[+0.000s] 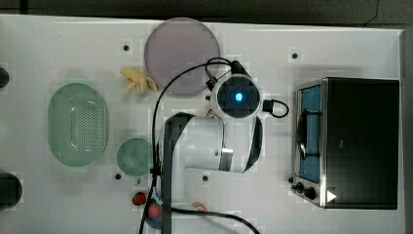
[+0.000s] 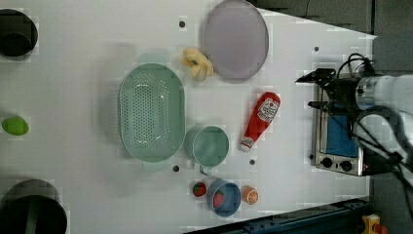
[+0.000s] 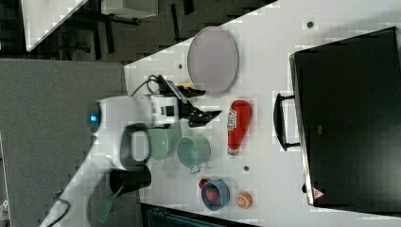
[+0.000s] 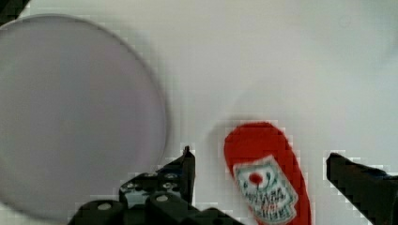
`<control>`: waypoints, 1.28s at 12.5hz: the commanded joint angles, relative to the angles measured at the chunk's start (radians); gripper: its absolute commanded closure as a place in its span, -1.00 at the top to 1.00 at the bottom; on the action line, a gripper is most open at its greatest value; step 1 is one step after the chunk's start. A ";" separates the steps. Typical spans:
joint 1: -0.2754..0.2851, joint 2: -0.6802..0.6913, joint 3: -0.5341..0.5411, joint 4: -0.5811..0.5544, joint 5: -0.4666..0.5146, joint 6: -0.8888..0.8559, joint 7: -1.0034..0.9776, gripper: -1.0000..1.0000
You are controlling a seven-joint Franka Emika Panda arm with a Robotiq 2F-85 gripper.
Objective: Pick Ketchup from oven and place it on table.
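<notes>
Ketchup (image 2: pixel 260 121), a slim red bottle with white cap and white-and-red label, lies flat on the white table (image 2: pixel 73 73) between plate (image 2: pixel 235 39) and oven (image 2: pixel 338 141); gripper (image 4: pixel 260 164) spread wide above it, holding nothing

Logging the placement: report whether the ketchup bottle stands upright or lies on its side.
On its side. The Ketchup lies flat on the white table, label up, cap toward the left view's bottom, apart from the open gripper.
</notes>
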 commanded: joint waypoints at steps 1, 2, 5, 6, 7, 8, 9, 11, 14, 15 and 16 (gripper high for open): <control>0.008 -0.110 0.000 0.121 0.002 -0.162 0.036 1.00; 0.008 -0.123 0.000 0.160 0.002 -0.208 0.042 1.00; 0.009 -0.145 0.001 0.289 0.001 -0.343 0.044 1.00; 0.009 -0.145 0.000 0.327 0.000 -0.405 0.044 1.00; 0.009 -0.145 0.001 0.365 0.000 -0.471 0.046 1.00; 0.009 -0.145 0.001 0.399 0.000 -0.515 0.052 1.00; 0.009 -0.145 0.000 0.432 -0.006 -0.563 0.062 1.00; 0.009 -0.145 0.000 0.498 -0.019 -0.701 0.066 1.00; 0.008 -0.145 -0.002 0.558 -0.058 -0.795 0.108 1.00; 0.008 -0.146 -0.001 0.565 -0.059 -0.812 0.108 1.00; 0.008 -0.146 -0.001 0.566 -0.059 -0.814 0.108 1.00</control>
